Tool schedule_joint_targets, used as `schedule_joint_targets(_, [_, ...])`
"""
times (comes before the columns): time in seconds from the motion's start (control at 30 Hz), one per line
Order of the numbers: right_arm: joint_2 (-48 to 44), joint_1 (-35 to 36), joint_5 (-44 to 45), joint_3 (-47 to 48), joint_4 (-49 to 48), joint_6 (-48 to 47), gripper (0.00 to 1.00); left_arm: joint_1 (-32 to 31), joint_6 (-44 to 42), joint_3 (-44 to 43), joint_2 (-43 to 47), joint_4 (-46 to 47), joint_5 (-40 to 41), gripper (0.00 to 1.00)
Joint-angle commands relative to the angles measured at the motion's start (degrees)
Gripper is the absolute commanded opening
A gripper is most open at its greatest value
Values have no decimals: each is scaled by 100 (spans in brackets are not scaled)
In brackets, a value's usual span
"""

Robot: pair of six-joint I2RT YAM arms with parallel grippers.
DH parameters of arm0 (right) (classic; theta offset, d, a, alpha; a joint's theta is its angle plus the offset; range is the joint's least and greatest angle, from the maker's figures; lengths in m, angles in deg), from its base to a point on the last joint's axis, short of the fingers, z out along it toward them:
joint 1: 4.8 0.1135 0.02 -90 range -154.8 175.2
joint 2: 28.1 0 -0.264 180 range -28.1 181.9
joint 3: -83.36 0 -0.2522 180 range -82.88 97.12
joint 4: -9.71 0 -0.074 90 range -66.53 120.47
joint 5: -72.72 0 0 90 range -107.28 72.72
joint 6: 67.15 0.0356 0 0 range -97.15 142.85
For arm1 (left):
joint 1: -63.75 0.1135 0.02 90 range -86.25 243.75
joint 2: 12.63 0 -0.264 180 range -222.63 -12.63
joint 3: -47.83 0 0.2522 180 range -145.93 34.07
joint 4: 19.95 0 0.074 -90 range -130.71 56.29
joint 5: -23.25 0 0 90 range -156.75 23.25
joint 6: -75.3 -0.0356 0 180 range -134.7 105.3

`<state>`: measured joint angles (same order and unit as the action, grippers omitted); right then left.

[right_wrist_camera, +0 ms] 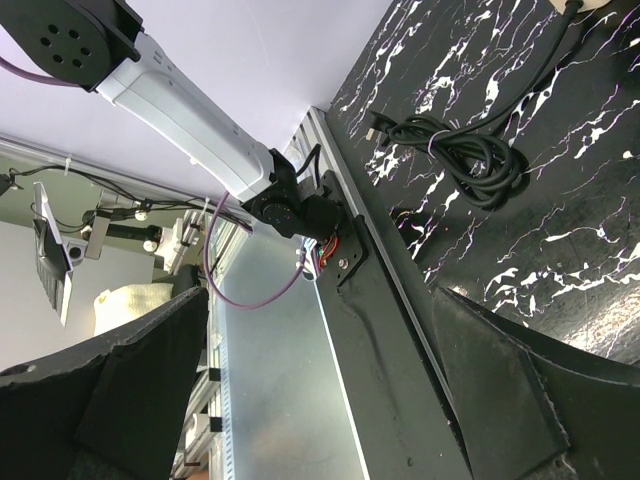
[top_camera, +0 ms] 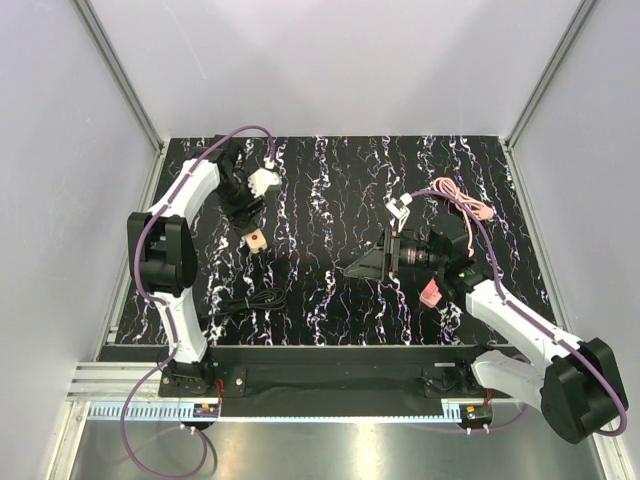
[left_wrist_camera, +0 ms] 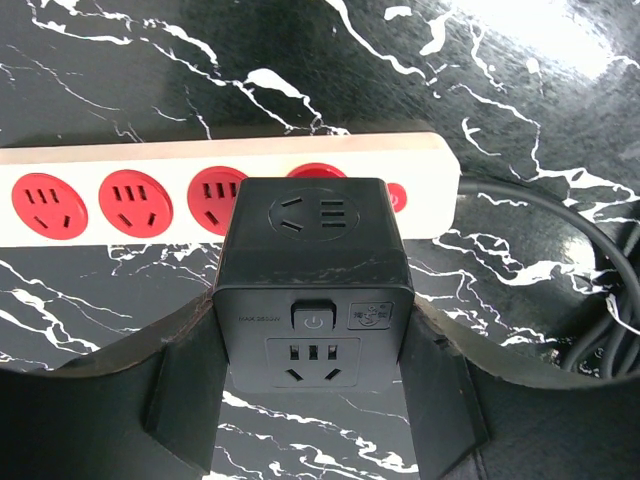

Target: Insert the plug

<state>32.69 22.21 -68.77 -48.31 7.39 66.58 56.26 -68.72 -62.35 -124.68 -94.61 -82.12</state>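
Observation:
A black cube plug (left_wrist_camera: pixel 312 250) with sockets on its faces sits on a white power strip (left_wrist_camera: pixel 120 160) with red sockets, over the socket nearest the strip's red switch. My left gripper (left_wrist_camera: pixel 315 375) is shut on the cube, one finger against each side. In the top view the left gripper (top_camera: pixel 243 208) is at the far left of the table and hides most of the strip (top_camera: pixel 257 238). My right gripper (top_camera: pixel 352 268) is open and empty, level above mid-table, pointing left. In its own view the right gripper (right_wrist_camera: pixel 320 300) has its fingers wide apart.
The strip's black cable (left_wrist_camera: pixel 590 260) runs to a coil (top_camera: pixel 250 300) near the front left, also in the right wrist view (right_wrist_camera: pixel 465 150). A pink cable (top_camera: pixel 462 197) and a pink object (top_camera: pixel 432 292) lie by the right arm.

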Motion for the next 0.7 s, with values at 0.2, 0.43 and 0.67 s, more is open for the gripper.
schedule_joint_targets(0.2, [99, 24, -11, 77, -194, -31, 100, -51, -144, -254, 131, -264, 44, 0])
schedule_joint_targets(0.43, [64, 33, -28, 59, -177, -48, 100, -51, -126, -395, -106, -247, 105, 0])
schedule_joint_targets(0.67, [73, 24, -20, 77, -150, -92, 100, -51, -56, -536, -186, -246, 131, 0])
